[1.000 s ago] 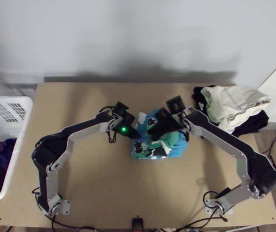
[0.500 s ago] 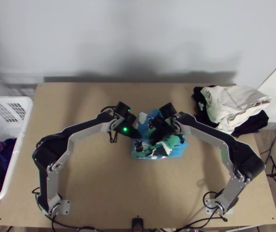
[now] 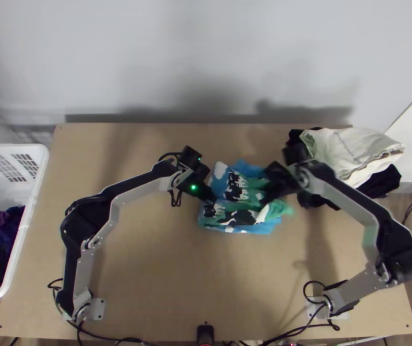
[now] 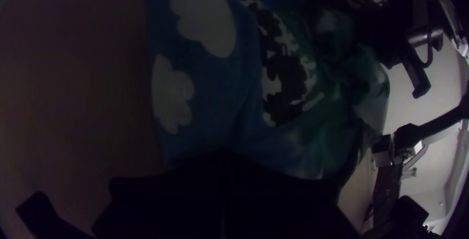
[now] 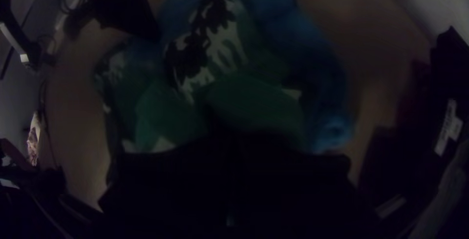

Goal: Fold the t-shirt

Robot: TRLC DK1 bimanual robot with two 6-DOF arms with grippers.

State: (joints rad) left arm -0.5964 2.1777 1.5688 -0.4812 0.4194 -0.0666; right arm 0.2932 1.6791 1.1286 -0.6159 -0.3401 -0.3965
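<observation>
You're in a robot workspace, a lab sort of setup, though you can't tell what building it belongs to. Your left arm [image 3: 82, 219] and right arm [image 3: 395, 248] are fixed to a wooden counter [image 3: 154, 277] by metal plates [image 3: 97, 309], and loose cables [image 3: 126, 339] run along its near edge. Behind it you have a plain grey wall [image 3: 194, 52]; beside it, a white basket [image 3: 30, 199] holding clothes.

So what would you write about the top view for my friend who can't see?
A rumpled blue and green t-shirt lies on a wooden table, held by the left end effector and the right end effector. Cream and black clothes are piled far right; a white basket stands left.
</observation>
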